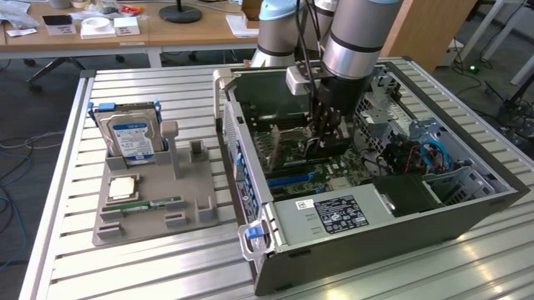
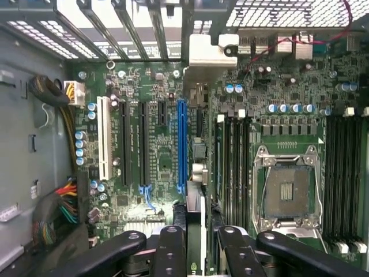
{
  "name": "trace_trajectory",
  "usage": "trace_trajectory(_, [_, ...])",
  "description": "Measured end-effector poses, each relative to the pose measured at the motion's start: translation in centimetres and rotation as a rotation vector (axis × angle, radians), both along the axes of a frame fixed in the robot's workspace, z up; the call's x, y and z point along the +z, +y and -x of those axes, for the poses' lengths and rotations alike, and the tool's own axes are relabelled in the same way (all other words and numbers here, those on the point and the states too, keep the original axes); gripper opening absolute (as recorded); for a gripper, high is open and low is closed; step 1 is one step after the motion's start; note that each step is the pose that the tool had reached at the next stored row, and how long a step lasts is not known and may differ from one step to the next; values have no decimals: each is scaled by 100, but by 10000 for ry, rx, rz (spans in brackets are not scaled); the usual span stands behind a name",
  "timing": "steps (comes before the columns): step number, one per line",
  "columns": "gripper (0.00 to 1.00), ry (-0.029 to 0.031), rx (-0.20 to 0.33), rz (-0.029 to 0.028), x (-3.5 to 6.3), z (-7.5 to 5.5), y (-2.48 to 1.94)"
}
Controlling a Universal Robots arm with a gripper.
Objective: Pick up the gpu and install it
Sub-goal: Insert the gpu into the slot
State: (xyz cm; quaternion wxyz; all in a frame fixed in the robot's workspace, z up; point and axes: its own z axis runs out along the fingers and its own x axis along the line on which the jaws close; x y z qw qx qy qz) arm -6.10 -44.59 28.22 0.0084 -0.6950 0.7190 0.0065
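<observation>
My pincer [image 1: 329,134] hangs inside the open computer case [image 1: 401,231], which lies on its side on the bench [image 1: 167,269], towards the bench's far edge in the exterior view. The jaws are partly closed, clenched on the graphics card [image 2: 196,213].

Wrist view: the pincer [image 2: 199,251] holds the card edge-on between its two inner fingers [image 2: 170,245], which press on the card's two flat faces. The card runs away from the fingers over the motherboard [image 2: 155,150] and ends in its silvery metal bracket [image 2: 204,49], close to the slotted rear wall of the case. It lies along the long blue slot [image 2: 181,144], just beside it and parallel to it, between that slot and the black memory slots [image 2: 233,156]. Whether the card's lower edge touches the board, I cannot tell. The processor socket [image 2: 286,193] sits further along the board, past the memory slots.

Exterior view: a grey tray [image 1: 159,212] rests on the bench near the edge on the exterior view's left, well apart from the pincer. On the tray a hard drive [image 1: 134,140] stands upright at the far end, and a green memory stick [image 1: 154,204] lies flat near the near end.
</observation>
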Motion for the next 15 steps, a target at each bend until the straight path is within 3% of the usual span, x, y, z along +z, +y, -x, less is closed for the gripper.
trace_trajectory(6, [26,-50,195,-3,-9,41,-12])
trace_trajectory(15, [26,-55,300,-3,-36,71,-25])
